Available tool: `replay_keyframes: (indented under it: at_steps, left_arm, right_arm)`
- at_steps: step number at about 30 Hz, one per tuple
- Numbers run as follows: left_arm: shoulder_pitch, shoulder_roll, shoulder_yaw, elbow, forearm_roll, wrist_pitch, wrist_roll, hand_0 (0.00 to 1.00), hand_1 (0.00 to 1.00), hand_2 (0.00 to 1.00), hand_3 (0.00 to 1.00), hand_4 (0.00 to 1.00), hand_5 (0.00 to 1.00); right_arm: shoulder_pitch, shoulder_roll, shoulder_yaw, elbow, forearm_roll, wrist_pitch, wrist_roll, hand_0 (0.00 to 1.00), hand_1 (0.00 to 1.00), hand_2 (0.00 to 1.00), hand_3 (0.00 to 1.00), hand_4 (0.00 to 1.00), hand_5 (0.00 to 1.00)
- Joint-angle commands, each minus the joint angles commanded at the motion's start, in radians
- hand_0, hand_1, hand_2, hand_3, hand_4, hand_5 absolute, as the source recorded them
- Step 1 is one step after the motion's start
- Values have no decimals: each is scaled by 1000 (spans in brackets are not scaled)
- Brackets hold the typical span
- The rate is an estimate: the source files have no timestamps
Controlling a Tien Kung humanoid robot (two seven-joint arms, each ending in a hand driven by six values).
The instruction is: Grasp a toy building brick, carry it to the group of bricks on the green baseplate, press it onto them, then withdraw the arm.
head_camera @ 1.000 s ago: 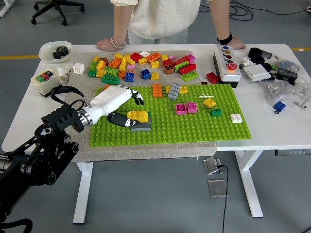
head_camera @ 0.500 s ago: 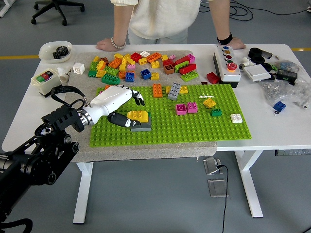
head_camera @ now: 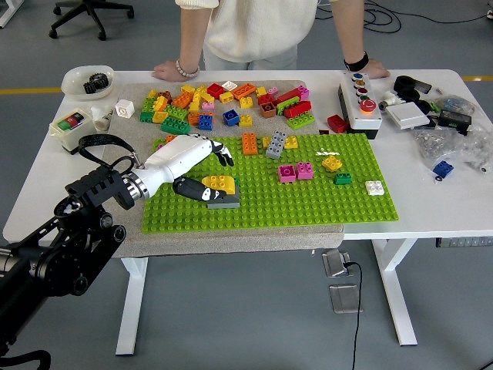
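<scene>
Looking at the left hand [head_camera: 196, 166], it's sitting over the left part of the green baseplate [head_camera: 308, 202], white shell on top, dark fingers [head_camera: 223, 158] stretched forward and loosely spread, thumb down low and touching or nearly touching the near-left end of the yellow brick [head_camera: 219, 183]. That brick is already sitting on top of a grey brick [head_camera: 223, 201], which is on the baseplate, so I'm reading this as the press being done or nearly done. The hand isn't pinching the brick from what I can see, more like resting beside it. Handling-wise I'm guessing these bricks are light, hard plastic, stiff, a bit slick on the smooth sides, not fragile at all. The best hold is probably across the two long side walls, thumb on one and fingers opposite, keeping the studs on top free, then pushing straight down so it doesn't tip. Compared to a second ago, almost nothing is changing: the arm is drifting a touch up and right, the fingers are stretching a hair further, the brick stack isn't moving. Loose bricks [head_camera: 223, 100] are lying in a pile on the mat beyond the plate. A person's hands [head_camera: 171, 71] are resting on the far table edge.
</scene>
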Motion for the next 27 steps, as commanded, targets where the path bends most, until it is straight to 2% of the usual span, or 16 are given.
replay_keyframes:
  at_steps: [3,4,9,10,12,15,16,21,22,27]
  left_arm:
    - [6,1,-11,-28,-19,-7,5,764,713,593,594,881,199]
    - [9,2,-17,-42,-26,-8,7,803,728,609,598,914,238]
    - [20,10,-31,-90,-49,-5,16,803,728,609,598,914,238]
    - [23,12,-32,-99,-54,-4,18,889,815,716,599,998,353]
    - [28,15,-32,-106,-57,-2,19,889,815,716,599,998,353]
    - [39,18,-31,-107,-55,-4,20,889,815,716,599,998,353]
    - [44,20,-31,-105,-55,-7,20,998,953,840,599,998,488]
    - [57,23,-31,-92,-44,-8,17,998,953,840,599,998,488]
    - [59,23,-32,-88,-41,-9,17,998,998,894,602,998,594]
    - [64,27,-33,-49,-19,-7,6,998,998,894,602,998,594]
  right_arm:
    - [0,0,1,0,0,0,0,740,633,674,611,818,520]
    - [-1,0,1,0,1,0,0,740,633,674,611,818,523]
    - [-2,-2,5,0,0,0,-1,740,633,674,611,818,523]
    - [-1,-2,4,0,0,0,0,740,633,674,611,817,521]
    - [0,-2,3,0,2,0,0,740,633,674,611,817,521]
    - [1,-1,2,0,3,-1,1,740,633,674,611,817,521]
    - [0,-1,2,0,3,-1,1,741,633,674,612,817,521]
    - [-3,-2,4,0,1,0,0,741,633,674,612,817,521]
    - [-3,-2,4,0,0,0,0,740,633,674,612,818,522]
    - [-3,-2,3,0,0,0,0,740,633,674,612,818,522]
